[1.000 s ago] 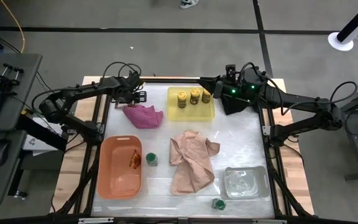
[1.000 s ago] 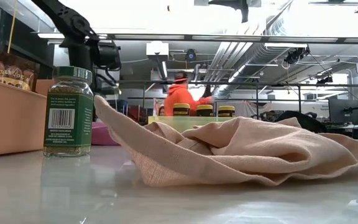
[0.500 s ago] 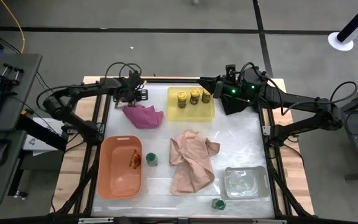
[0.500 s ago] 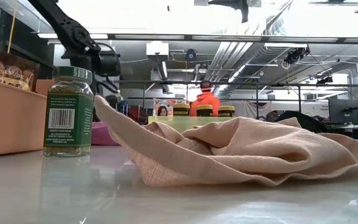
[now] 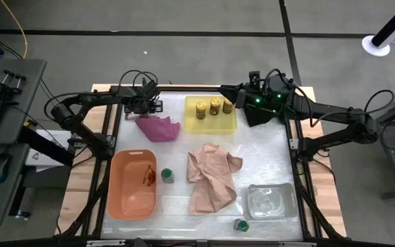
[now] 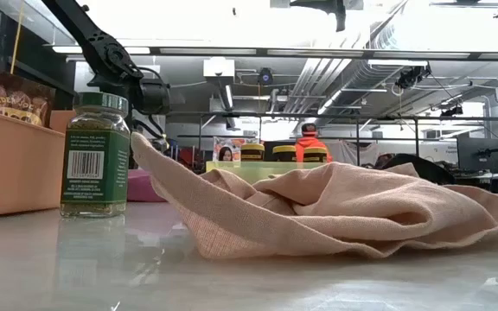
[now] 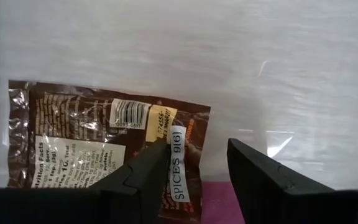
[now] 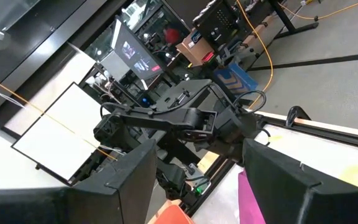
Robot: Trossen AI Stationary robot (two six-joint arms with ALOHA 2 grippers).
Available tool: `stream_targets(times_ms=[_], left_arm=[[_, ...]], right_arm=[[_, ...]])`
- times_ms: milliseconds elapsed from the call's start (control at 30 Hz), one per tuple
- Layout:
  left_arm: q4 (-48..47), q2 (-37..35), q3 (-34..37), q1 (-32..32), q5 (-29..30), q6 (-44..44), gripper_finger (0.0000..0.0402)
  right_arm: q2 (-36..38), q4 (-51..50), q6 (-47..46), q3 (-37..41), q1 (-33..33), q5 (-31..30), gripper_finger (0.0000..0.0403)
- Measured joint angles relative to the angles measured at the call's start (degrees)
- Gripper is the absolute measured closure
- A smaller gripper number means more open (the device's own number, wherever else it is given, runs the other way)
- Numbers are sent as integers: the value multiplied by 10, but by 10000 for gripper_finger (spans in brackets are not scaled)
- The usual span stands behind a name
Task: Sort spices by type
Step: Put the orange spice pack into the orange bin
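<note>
My left gripper [image 5: 147, 104] [image 7: 194, 163] hangs open at the far left of the table, just over a flat brown packet [image 7: 104, 140] that lies on the table beside the pink cloth [image 5: 158, 127]. One finger [image 7: 146, 174] stands over the packet's end that carries a white label. My right gripper [image 5: 229, 93] [image 8: 194, 186] waits open at the far edge, by the yellow tray [image 5: 211, 123]. Three yellow-lidded jars [image 5: 213, 106] stand in that tray. One green-lidded jar [image 5: 167, 175] [image 6: 95, 155] stands beside the orange tray [image 5: 132, 199], another [image 5: 241, 224] near the table's near edge. A packet [image 5: 148, 175] lies in the orange tray.
A tan cloth [image 5: 211, 177] [image 6: 318, 207] lies crumpled mid-table. A clear tray [image 5: 271, 201] sits near right, and a black cloth [image 5: 256, 113] lies under the right arm. A person in orange [image 6: 309, 138] stands in the room behind.
My left gripper has sunk a little toward the table beside the pink cloth, staying open. The person in orange behind the table has walked to the right.
</note>
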State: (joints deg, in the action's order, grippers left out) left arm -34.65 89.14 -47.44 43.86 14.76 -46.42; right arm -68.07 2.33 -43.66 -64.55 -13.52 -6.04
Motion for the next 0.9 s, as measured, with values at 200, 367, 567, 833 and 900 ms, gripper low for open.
stream_targets(times_ms=[200,367,567,833,900], left_arm=[[-8,0,0,0,17,18,284],[-11,0,0,0,26,43,363],[0,-4,-3,0,3,77,392],[65,-105,-61,-1,-88,139,400],[93,-150,-81,-3,-140,150,401]], right_arm=[[0,0,0,0,0,0,171],[0,0,0,0,0,0,171],[0,0,-4,0,0,0,171],[0,1,-8,0,0,0,171],[0,5,8,0,0,0,171]])
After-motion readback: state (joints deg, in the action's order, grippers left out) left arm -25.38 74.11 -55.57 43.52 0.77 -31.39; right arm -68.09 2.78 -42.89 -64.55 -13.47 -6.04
